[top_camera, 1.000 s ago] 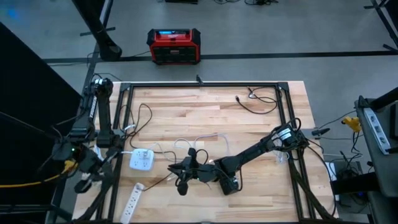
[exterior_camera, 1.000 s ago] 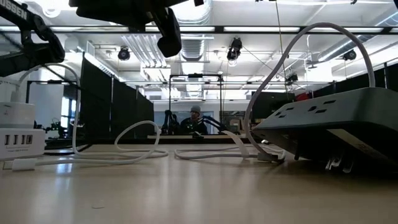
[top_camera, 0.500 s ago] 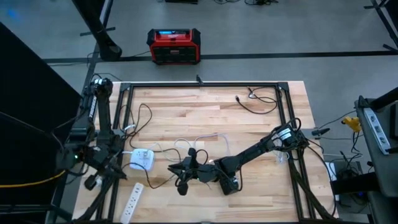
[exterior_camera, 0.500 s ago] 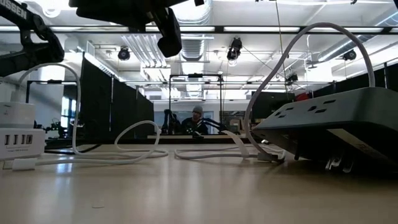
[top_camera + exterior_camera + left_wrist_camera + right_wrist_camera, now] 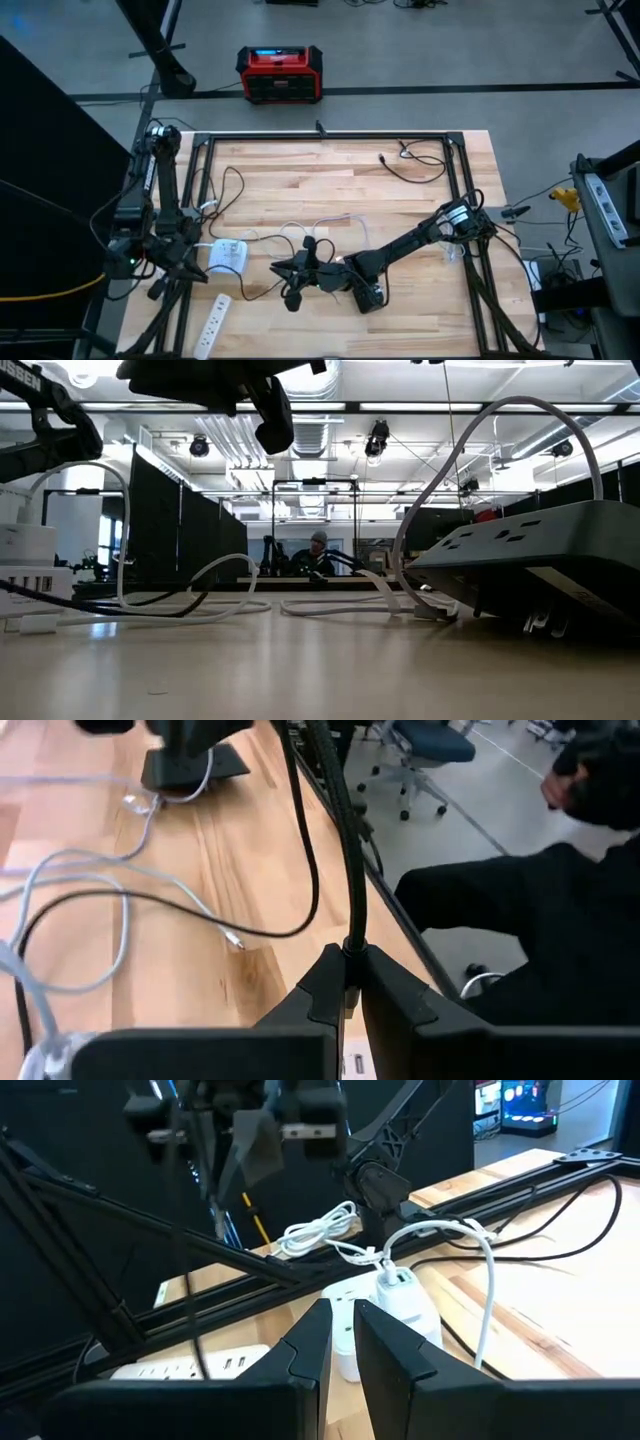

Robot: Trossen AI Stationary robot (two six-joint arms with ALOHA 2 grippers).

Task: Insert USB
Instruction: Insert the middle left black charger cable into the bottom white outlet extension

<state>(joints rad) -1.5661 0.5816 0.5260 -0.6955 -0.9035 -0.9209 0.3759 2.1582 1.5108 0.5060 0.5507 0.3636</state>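
Note:
My left gripper point(image 5: 180, 262) stands at the table's left edge beside the white USB hub point(image 5: 228, 255) and is shut on a black cable point(image 5: 335, 810). A white cable ends in a small plug point(image 5: 232, 942) lying on the wood. In the low view a black cable point(image 5: 110, 606) lies across the front of the hub point(image 5: 28, 575). A white charger point(image 5: 398, 1283) with a white cord sticks into the top of the hub point(image 5: 385, 1318). My right gripper point(image 5: 342, 1342) hovers mid-table, pointing at the hub, fingers a narrow gap apart and holding nothing. My left gripper pinches the black cable point(image 5: 349, 938) between its two fingers point(image 5: 318, 982). The cable runs on from the fingertips, forward and away, along the line of the fingers. Which part of its length this is cannot be told.
A black power strip point(image 5: 370, 297) lies under my right arm and looms at the right of the low view point(image 5: 530, 565). A white power strip point(image 5: 210, 325) lies at the near left corner. Loose white and black cables point(image 5: 330, 225) cover mid-table. A person in black point(image 5: 560, 920) sits beyond the table's edge.
My left gripper has moved from off the table's left edge toward the right, closer to the USB hub, staying shut. The black cable has come with it and now lies across the front of the hub in the low view.

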